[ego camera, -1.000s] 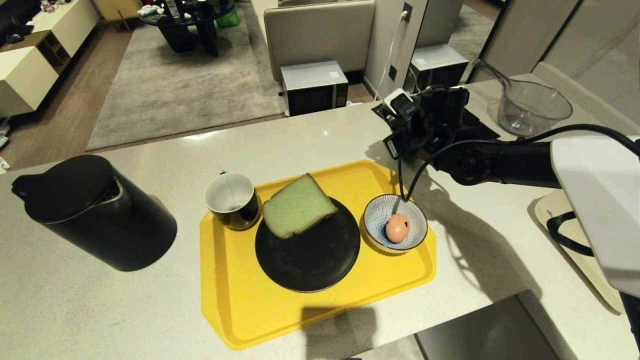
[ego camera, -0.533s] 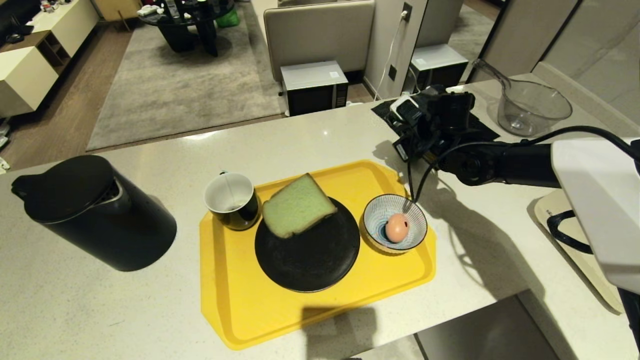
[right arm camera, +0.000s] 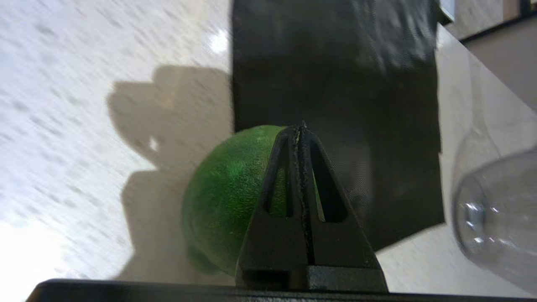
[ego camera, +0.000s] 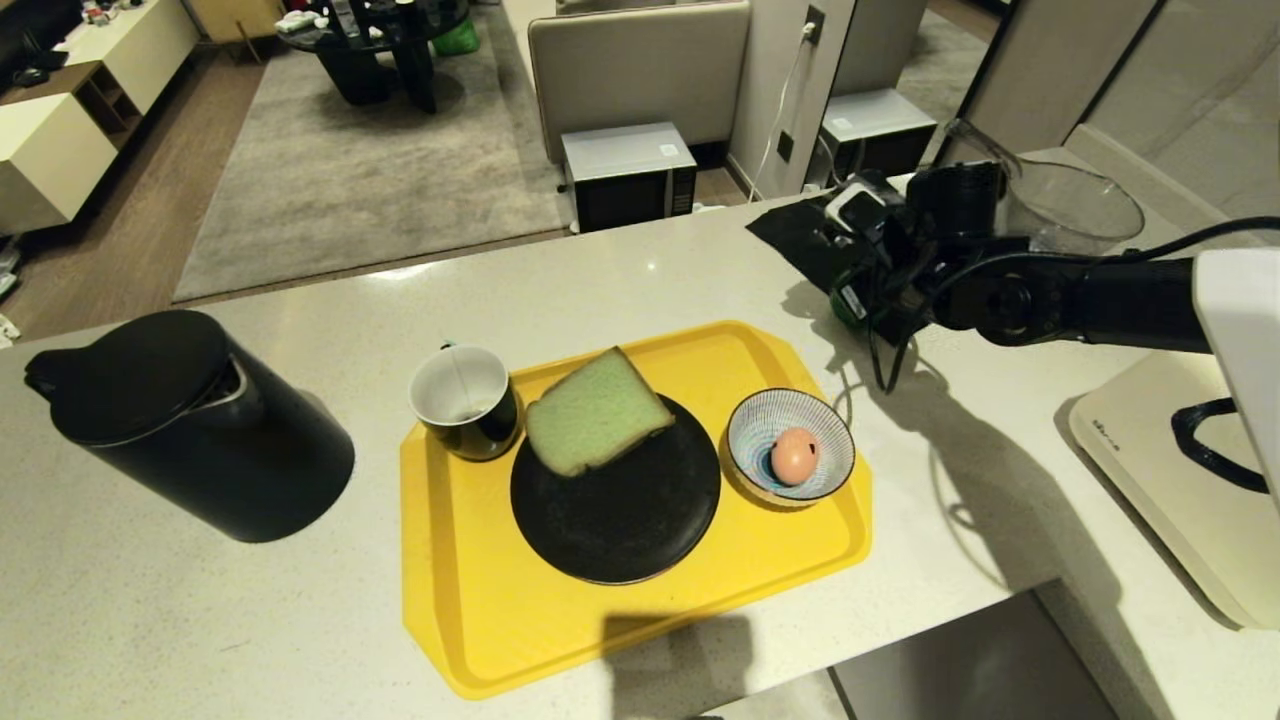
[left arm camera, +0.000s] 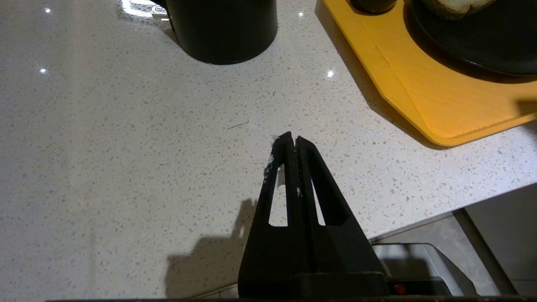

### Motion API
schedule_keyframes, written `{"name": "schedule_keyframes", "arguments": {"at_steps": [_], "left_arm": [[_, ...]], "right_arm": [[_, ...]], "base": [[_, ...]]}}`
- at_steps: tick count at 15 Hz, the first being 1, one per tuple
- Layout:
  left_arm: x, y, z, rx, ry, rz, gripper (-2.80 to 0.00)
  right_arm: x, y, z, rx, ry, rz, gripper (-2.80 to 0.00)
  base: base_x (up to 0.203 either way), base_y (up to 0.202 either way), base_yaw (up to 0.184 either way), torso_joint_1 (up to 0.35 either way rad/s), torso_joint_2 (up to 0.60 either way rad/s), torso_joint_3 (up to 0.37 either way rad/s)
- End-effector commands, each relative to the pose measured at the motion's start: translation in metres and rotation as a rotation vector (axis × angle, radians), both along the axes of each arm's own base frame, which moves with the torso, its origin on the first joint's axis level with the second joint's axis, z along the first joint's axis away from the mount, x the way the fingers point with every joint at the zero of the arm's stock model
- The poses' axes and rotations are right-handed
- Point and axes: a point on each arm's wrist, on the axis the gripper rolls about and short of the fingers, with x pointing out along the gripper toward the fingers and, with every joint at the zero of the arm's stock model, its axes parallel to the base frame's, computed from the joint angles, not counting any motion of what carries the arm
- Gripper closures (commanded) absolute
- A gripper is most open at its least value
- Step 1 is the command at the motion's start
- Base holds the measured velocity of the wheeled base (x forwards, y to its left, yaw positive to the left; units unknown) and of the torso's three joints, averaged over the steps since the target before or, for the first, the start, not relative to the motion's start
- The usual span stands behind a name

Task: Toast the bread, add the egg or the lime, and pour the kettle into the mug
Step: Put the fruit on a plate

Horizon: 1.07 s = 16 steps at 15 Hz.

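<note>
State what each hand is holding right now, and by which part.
Nothing is held. The right hand is shut and empty above the round, glossy dark green lime; the left hand is shut and empty over the pale speckled countertop.

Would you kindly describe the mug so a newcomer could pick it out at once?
Find the yellow tray in the middle of the pale counter. At its far left corner, beside the black plate holding the green bread, stands the mug. It is the only cup: glossy black outside, white inside.
</note>
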Motion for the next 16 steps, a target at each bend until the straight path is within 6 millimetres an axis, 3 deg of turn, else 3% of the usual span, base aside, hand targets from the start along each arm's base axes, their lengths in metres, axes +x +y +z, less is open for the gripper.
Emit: {"name": "schedule_keyframes", "arguments": {"at_steps": [1,6,16], "left_arm": [[0.0,0.0,0.0,0.0,-0.001,0.001,0.0],[0.0,0.0,0.0,0.0,-0.001,0.001,0.0],[0.0,0.0,0.0,0.0,-0.001,0.001,0.0]], "right_arm": [[-0.009,-0.016,0.004,-0.031,0.019,-0.016,0.0],[-0.033,-0.038,0.018,-0.048,0.077,-0.005,0.0],[-0.075,-0.054,0.035,-0.047,0.104,0.012,0.0]], "base": [[0.0,0.0,0.0,0.0,0.0,0.0],[0.0,0.0,0.0,0.0,0.0,0.0],[0.0,0.0,0.0,0.0,0.0,0.0]]}}
